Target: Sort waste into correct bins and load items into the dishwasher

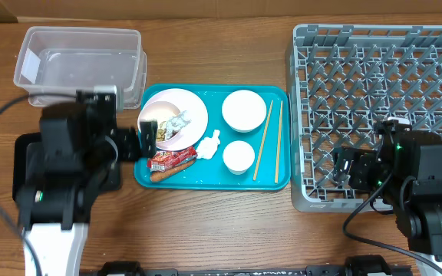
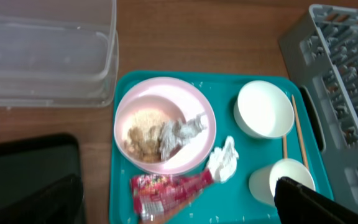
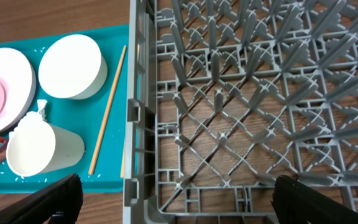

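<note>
My left pincer [image 2: 179, 208], fingers apart, has the wide pale-pink shallow bowl [image 2: 160, 99] near the middle of its view. My right pincer [image 3: 188, 202], also apart, hangs over the grey pegged plastic dish rack [image 3: 241, 93].

A teal serving tray [image 1: 213, 178] with rounded corners and a raised rim lies mid-frame in the overhead view, flat on a brown wooden table [image 1: 229, 230] that fills the frame.
</note>
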Tool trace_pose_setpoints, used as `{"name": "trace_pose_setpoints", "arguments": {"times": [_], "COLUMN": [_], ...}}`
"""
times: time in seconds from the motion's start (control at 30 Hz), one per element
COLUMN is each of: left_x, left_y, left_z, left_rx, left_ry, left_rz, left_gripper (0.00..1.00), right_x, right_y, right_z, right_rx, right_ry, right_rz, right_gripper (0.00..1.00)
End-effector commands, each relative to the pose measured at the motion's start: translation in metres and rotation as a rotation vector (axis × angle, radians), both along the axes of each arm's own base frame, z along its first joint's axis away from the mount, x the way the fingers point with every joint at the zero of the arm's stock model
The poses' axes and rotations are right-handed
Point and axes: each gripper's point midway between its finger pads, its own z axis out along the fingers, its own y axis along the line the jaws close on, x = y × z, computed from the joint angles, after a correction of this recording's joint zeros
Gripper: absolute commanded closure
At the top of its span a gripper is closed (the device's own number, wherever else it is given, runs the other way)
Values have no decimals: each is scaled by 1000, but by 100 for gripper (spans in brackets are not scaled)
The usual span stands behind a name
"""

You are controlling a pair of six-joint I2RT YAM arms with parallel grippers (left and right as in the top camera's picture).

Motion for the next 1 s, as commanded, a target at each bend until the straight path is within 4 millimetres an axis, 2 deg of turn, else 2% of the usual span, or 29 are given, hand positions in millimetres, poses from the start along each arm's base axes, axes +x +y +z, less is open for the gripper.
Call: {"name": "trace_pose_setpoints", "arguments": {"times": [0.0, 0.1, 0.3, 0.43, 0.57, 0.63, 0.73, 0.87, 0.93, 0.97], "left_x": [31, 60, 92, 101, 101, 101, 101, 99, 100, 100], "left_y": [-7, -15, -47, -63, -71, -71, -69, -69, -69, -69], "left_z": [-16, -47, -107, -138, -163, -173, -180, -180, -179, -177], "left_rx": [-31, -29, 6, 28, 48, 60, 68, 69, 68, 67], "left_ry": [39, 93, 190, 239, 294, 315, 330, 337, 334, 328], "left_rz": [-7, -28, -100, -125, -141, -138, -133, -133, -132, -131], "left_gripper": [0, 0, 0, 0, 9, 19, 42, 84, 96, 96], "right_x": [5, 5, 6, 7, 9, 10, 12, 14, 14, 14], "right_y": [-5, -5, -4, -4, -4, -4, -4, -4, -4, -4], "right_z": [14, 15, 14, 12, 8, 5, 1, -3, -3, -3], "right_rx": [-13, -13, -13, -14, -15, -16, -17, -18, -18, -18], "right_ry": [-48, -52, -47, -38, -20, -6, 10, 26, 29, 28], "right_rz": [-22, -22, -22, -22, -22, -21, -21, -21, -21, -21], "right_gripper": [0, 0, 0, 0, 0, 0, 0, 0, 0, 0]}}
